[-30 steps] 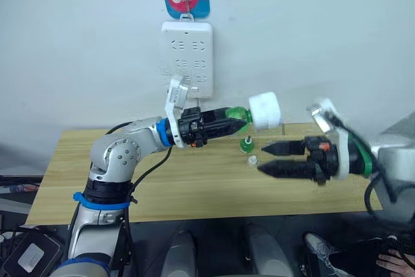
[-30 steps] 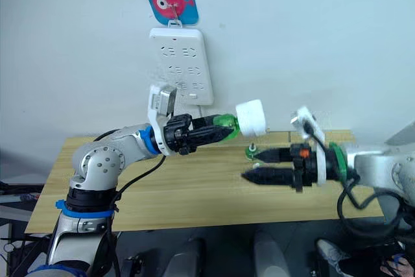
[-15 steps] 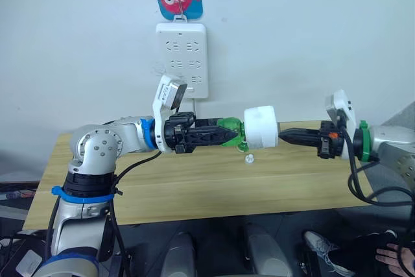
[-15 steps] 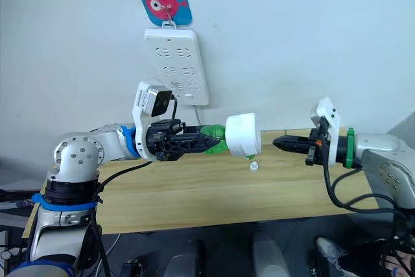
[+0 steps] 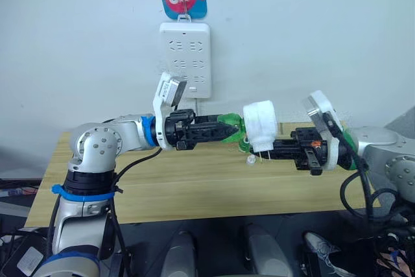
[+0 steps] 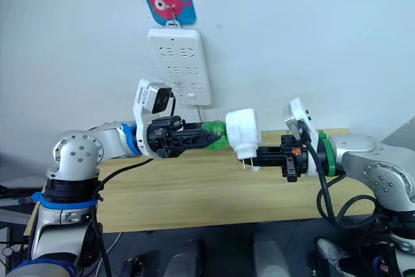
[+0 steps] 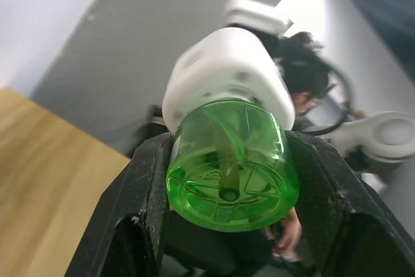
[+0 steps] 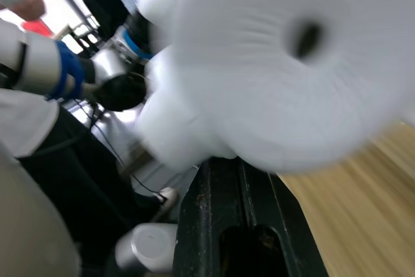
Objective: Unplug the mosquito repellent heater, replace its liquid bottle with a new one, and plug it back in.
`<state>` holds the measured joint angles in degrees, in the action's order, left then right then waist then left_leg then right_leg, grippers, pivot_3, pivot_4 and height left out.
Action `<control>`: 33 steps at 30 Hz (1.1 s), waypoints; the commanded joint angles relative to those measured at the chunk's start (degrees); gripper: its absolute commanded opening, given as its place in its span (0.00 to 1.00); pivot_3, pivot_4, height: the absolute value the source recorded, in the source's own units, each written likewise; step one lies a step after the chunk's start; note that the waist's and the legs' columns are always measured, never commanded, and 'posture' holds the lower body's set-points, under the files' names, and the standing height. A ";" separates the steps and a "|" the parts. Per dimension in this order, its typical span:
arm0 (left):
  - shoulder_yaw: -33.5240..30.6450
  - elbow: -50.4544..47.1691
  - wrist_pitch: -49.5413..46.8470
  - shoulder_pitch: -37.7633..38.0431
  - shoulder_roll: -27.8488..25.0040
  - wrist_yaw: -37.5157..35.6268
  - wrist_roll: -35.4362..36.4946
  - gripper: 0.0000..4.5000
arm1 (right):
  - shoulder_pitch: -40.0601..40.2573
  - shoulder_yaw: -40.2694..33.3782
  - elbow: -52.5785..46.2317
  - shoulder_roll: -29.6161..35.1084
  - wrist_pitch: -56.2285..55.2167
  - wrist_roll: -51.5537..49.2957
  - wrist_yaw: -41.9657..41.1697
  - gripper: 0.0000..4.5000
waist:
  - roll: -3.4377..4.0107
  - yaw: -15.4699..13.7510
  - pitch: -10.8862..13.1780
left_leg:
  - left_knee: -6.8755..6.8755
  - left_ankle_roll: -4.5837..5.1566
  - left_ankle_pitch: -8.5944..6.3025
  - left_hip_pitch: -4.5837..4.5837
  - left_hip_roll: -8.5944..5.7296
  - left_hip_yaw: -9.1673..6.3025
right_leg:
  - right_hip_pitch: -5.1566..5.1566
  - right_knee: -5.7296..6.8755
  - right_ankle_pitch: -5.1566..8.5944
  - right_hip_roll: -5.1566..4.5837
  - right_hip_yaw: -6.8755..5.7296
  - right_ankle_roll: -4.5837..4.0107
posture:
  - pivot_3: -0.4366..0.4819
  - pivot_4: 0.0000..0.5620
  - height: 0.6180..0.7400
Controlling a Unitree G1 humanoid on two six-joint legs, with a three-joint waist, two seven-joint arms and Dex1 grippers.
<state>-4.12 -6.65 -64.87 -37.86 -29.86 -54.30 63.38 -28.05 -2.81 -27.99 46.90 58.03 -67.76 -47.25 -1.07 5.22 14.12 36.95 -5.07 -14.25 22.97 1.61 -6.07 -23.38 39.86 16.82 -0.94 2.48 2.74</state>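
Two grippers mid-air: left gripper [image 5: 224, 131] clamped on bottle [image 7: 231, 165], right gripper [image 6: 254, 156] fingers together under heater [image 5: 260, 125] w/o real grip, so twisting could drop it.

Both arms extended inward — left gripper [image 5: 224, 130] clamped, right gripper [image 5: 271, 149] level.

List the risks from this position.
The left gripper is clamped on the green bottle, not on the white heater, so the heater could work loose and drop onto the table. The right gripper reaches in just under the heater, by its metal prongs; it may bend them. A small clear cap on the table below could be knocked off.
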 commanded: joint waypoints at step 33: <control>0.47 -3.42 -0.35 -0.36 -1.45 -5.81 2.54 0.51 | -5.45 -0.40 3.74 -2.89 2.92 1.90 5.43 0.00 | 0.00 0.52 0.00 | -0.03 0.02 -0.01 0.02 0.02 -0.01 | -0.03 0.04 0.00 0.02 -0.01 0.00 | 0.29 0.36 0.88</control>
<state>-0.77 -10.15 -65.63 -36.82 -31.59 -60.87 64.14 -33.86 -2.41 -21.69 43.73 60.31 -64.16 -40.16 -1.07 5.74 14.12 36.91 -5.06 -14.26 22.99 1.62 -6.08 -23.41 39.89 16.82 -0.92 2.47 2.73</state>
